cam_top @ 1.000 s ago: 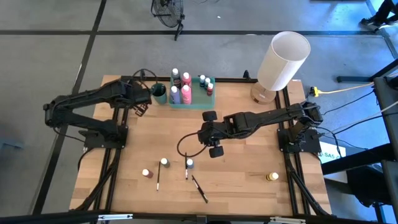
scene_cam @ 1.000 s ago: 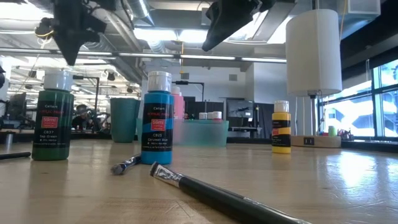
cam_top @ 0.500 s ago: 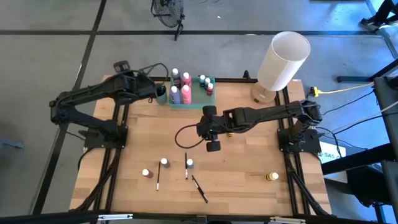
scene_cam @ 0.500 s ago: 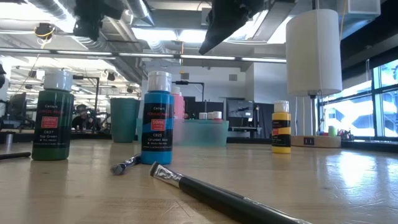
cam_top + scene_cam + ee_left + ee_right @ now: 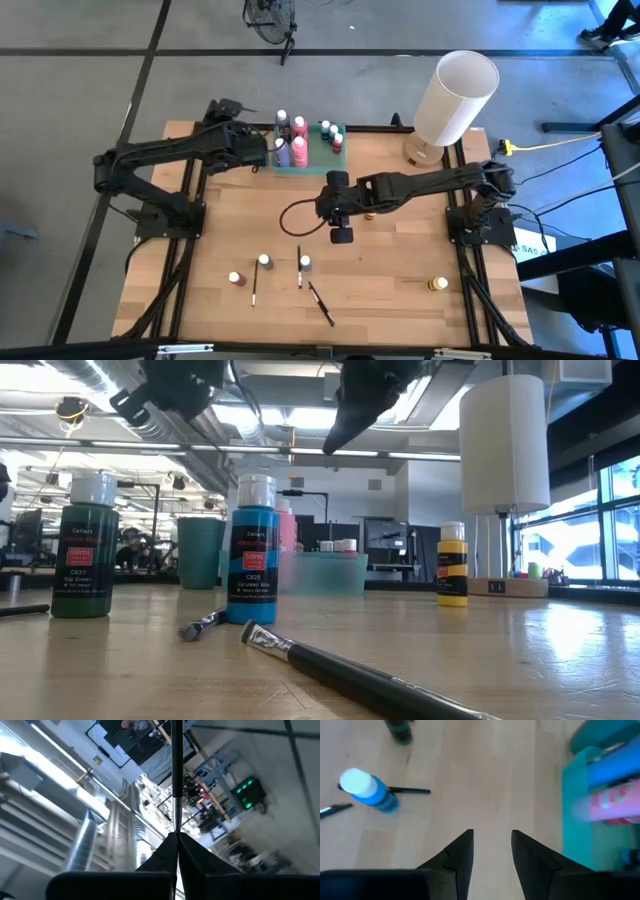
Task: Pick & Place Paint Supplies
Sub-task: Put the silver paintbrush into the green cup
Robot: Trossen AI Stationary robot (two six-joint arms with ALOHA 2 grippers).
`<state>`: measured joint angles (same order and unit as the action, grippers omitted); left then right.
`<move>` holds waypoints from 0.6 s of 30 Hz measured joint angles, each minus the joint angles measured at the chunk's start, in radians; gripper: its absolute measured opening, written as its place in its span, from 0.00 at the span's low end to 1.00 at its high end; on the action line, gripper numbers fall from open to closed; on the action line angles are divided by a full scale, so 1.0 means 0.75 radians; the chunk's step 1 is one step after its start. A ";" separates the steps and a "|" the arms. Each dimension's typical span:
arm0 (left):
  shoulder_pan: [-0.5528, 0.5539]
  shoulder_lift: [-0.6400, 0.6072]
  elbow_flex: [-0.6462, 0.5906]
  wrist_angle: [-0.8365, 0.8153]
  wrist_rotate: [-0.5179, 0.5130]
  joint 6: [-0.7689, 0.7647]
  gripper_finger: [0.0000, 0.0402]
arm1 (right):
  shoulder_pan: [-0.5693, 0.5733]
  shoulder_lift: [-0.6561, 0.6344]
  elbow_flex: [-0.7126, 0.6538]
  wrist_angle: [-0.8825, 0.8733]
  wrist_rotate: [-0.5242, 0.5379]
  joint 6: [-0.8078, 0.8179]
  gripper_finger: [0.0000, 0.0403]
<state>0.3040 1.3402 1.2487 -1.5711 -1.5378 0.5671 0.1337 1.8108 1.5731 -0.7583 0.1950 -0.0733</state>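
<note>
**While L arm carries a brush: drop and collision risks**

High view: L gripper (image 5: pixel 213 105) hangs at the table's far edge, just beside the green tray (image 5: pixel 310 166) w/ its standing bottles (image 5: pixel 290 142). R gripper (image 5: pixel 330 207) hovers mid-table. Loose supplies lie near the front edge: red bottle (image 5: pixel 235 278), green bottle (image 5: pixel 264 261), blue bottle (image 5: pixel 305 263), yellow bottle (image 5: pixel 438 284), three brushes (image 5: pixel 321 303). Risk: both wrists are close to the tray; a sideways swing could topple bottles already stowed.

Low view: teal cup (image 5: pixel 200 552) stands beside the tray, both arms overhead. Judged target for brushes. Narrow mouth, so an off-centre release could bounce the brush out or tip the cup.

L wrist view: fingers clenched on a thin paintbrush (image 5: pixel 176 780), the long shaft sticking far out from the tips. Pinch is near one end, so the brush may pivot or slip during reorientation.

R wrist view: fingers apart, nothing between them; blue bottle and a brush (image 5: pixel 410 791) are ahead, tray at the side. Risk: on descent a fingertip may clip the round bottle and roll it, or catch the brush lying against it.
</note>
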 joint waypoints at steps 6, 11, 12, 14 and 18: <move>0.018 -0.003 -0.091 -0.001 -0.022 0.078 0.01 | 0.000 0.006 -0.098 0.063 -0.018 0.005 0.33; 0.017 -0.004 -0.145 0.000 0.030 0.218 0.01 | -0.002 0.006 -0.100 0.101 -0.020 0.009 0.33; 0.017 -0.001 -0.157 0.000 0.045 0.247 0.01 | 0.001 0.006 -0.100 0.106 -0.020 0.009 0.33; 0.017 0.002 -0.174 0.000 0.070 0.281 0.01 | 0.007 0.007 -0.100 0.121 -0.020 0.009 0.33; 0.017 0.002 -0.176 0.000 0.085 0.313 0.01 | 0.014 0.007 -0.100 0.120 -0.021 0.009 0.33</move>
<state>0.3168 1.3415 1.1164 -1.5709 -1.4740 0.8021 0.1444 1.8160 1.4979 -0.6682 0.1795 -0.0666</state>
